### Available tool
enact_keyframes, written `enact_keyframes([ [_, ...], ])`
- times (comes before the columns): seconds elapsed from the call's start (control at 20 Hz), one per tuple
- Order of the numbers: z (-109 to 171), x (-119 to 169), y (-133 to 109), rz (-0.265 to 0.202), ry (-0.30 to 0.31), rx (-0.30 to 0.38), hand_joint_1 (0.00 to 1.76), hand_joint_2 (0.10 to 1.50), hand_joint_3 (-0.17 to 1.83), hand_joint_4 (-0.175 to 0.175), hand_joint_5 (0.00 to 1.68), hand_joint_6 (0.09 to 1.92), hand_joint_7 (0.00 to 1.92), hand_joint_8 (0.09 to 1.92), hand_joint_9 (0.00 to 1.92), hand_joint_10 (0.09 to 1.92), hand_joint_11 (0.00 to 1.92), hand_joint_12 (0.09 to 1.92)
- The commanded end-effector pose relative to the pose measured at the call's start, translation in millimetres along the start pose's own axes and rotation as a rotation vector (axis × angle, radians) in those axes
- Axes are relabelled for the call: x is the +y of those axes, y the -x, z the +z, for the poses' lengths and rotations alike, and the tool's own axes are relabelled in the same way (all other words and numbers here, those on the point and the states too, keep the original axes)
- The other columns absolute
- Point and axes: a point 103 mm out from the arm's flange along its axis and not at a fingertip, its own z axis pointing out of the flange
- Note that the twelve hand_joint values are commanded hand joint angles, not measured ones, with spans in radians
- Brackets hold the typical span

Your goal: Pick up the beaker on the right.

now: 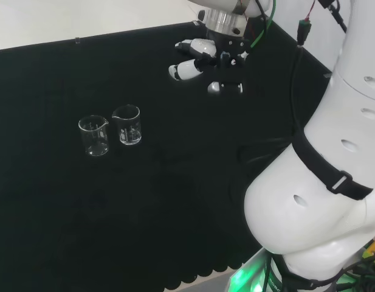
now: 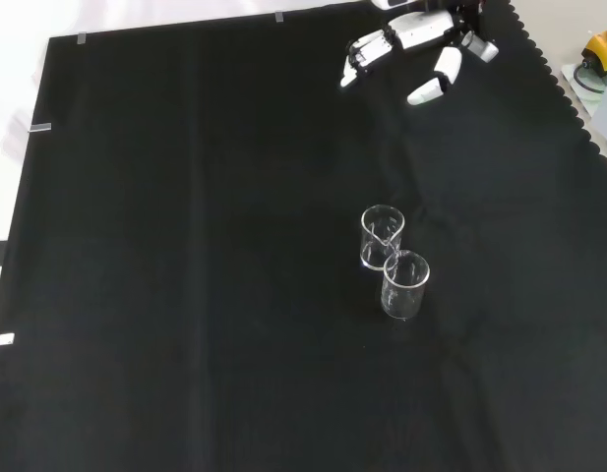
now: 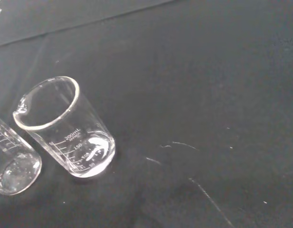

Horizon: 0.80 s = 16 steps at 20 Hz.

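Two clear glass beakers stand upright side by side on the black cloth. In the head view one beaker (image 1: 127,125) is on the right and the other beaker (image 1: 94,135) on the left, almost touching. In the front view they are one behind the other: a farther beaker (image 2: 381,237) and a nearer beaker (image 2: 404,285). The wrist view has one whole beaker (image 3: 65,126) and part of a second beaker (image 3: 11,164). The hand (image 1: 202,58) hangs in the air well to the right of the beakers in the head view, fingers relaxed and holding nothing. In the front view the hand (image 2: 421,34) is at the top edge.
The arm's big white links (image 1: 321,176) stand at the right of the head view. The cloth's scalloped edge (image 2: 578,108) runs down the right of the front view, with a yellow thing (image 2: 600,49) beyond it.
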Motion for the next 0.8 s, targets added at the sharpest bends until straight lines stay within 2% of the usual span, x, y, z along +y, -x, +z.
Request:
enact_keyframes([
  [0.05,47.4,30.1,-3.7,-0.079,-0.059,0.078,0.51,0.72,0.87,-0.024,0.25,0.09,0.19,0.51,0.23,0.61,0.0,0.96],
  [0.35,59.2,39.2,-6.0,-0.109,-0.083,0.094,0.54,0.7,0.88,-0.026,0.26,0.09,0.19,0.51,0.23,0.61,0.0,0.97],
  [0.8,80.6,51.5,-6.2,-0.183,-0.114,0.14,0.62,0.58,0.93,-0.025,0.26,0.09,0.2,0.52,0.24,0.61,0.0,1.01],
])
